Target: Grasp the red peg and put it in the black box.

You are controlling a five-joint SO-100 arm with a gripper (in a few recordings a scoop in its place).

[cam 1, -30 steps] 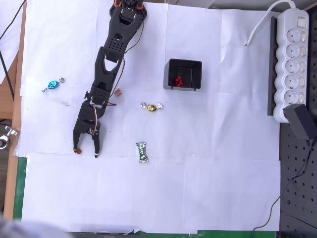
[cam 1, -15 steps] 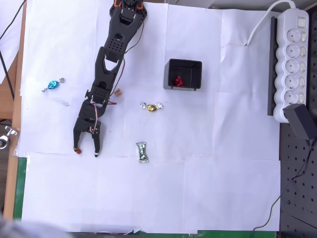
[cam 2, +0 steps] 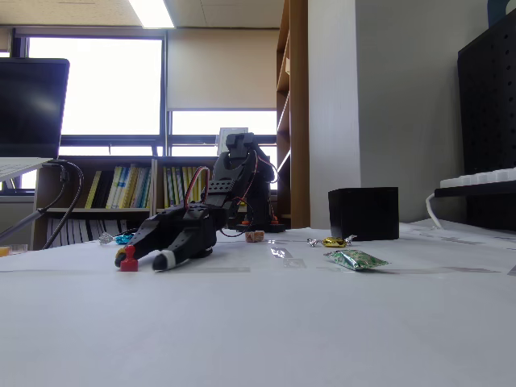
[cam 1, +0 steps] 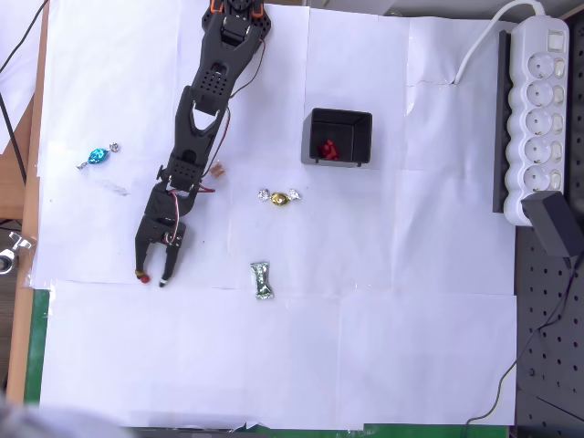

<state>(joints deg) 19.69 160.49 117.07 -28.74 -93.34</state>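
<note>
Left of the black box (cam 1: pixel 338 137), well apart from it and nearer the table's (cam 1: pixel 411 347) front edge in the overhead view, sits the red peg (cam 1: pixel 141 276) on the white paper, touching or just beside one finger of the claw (cam 1: pixel 151 277). Claw low on the table, jaws narrowed around the peg yet apparently not fully pinched. Not yet lifted, not yet carried; grasp, transfer and drop all left, by the look of it. Inside the box already: some red pieces (cam 1: pixel 328 149), number unclear. Counted: one loose peg, one box, four wrapped candies — blue (cam 1: pixel 96 157), gold (cam 1: pixel 279 196), green (cam 1: pixel 263 280), small brown (cam 1: pixel 217 170) beside the arm.
</note>
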